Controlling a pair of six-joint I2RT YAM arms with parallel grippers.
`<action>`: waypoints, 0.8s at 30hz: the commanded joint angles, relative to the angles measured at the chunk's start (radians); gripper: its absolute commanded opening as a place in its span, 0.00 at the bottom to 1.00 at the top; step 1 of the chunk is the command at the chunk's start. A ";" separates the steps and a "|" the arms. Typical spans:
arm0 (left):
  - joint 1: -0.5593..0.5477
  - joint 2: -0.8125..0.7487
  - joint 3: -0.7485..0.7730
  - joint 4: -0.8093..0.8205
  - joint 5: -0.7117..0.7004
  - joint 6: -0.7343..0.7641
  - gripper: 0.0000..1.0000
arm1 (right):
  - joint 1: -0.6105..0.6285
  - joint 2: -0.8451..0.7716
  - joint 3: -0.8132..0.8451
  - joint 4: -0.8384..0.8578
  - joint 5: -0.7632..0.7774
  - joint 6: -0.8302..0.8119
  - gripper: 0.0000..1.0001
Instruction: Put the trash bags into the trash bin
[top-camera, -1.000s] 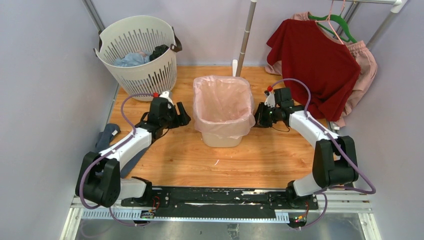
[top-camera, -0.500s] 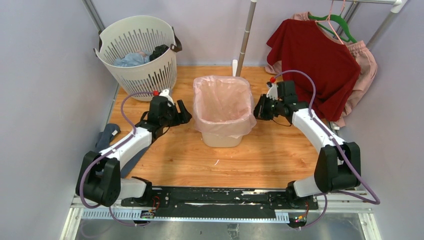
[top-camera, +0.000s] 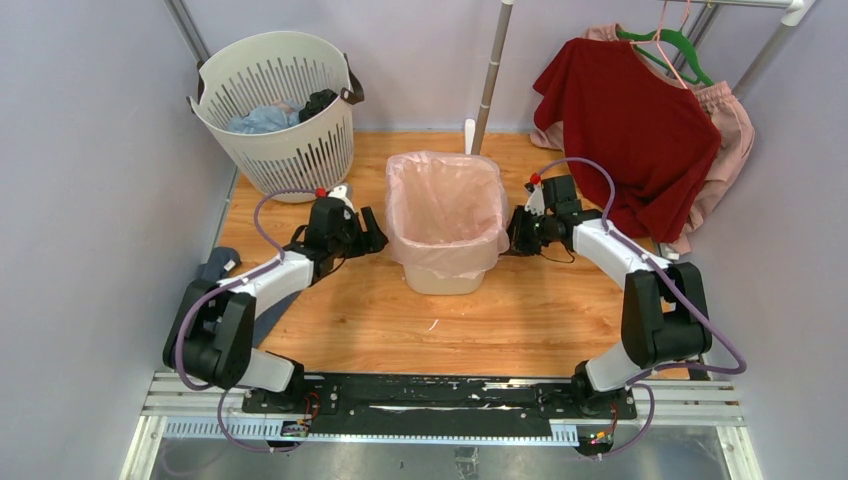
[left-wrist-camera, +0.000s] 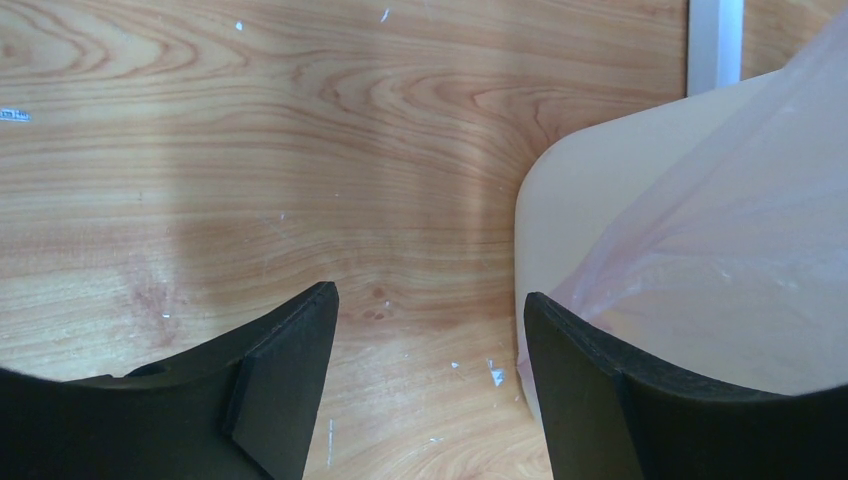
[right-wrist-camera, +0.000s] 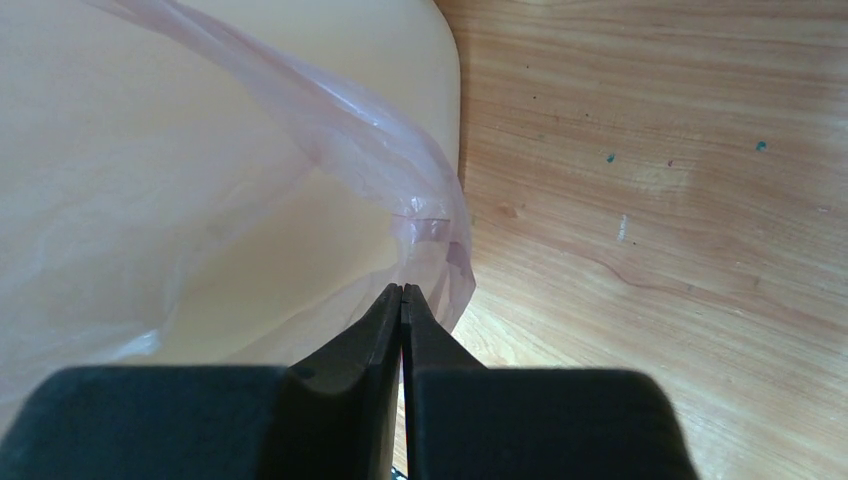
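The cream-beige trash bin stands mid-table. The pale-pink trash bag lines it, with its edge folded out over the rim. My left gripper is open and empty, low beside the bin's left wall. In the left wrist view the bin and the bag film lie just past the right finger. My right gripper is at the bin's right wall. In the right wrist view its jaws are pressed together at the hanging bag edge, against the bin.
A round white slotted basket with clothes stands at the back left. A red shirt and a pink garment hang at the back right. A pole rises behind the bin. A blue-grey cloth lies at the left edge.
My right gripper rose towards the bin's rim, then came back down along the right wall. My left gripper shifted slightly right, closer to the bin.
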 joint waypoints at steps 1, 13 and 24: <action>-0.008 0.034 -0.004 0.042 -0.006 0.007 0.73 | 0.015 -0.024 0.029 -0.026 0.026 -0.002 0.07; -0.011 0.022 0.010 0.032 -0.005 0.009 0.72 | 0.015 -0.021 0.026 -0.027 0.035 -0.008 0.06; -0.029 0.038 -0.001 0.078 0.024 0.010 0.65 | 0.023 0.007 0.025 -0.017 0.034 -0.015 0.05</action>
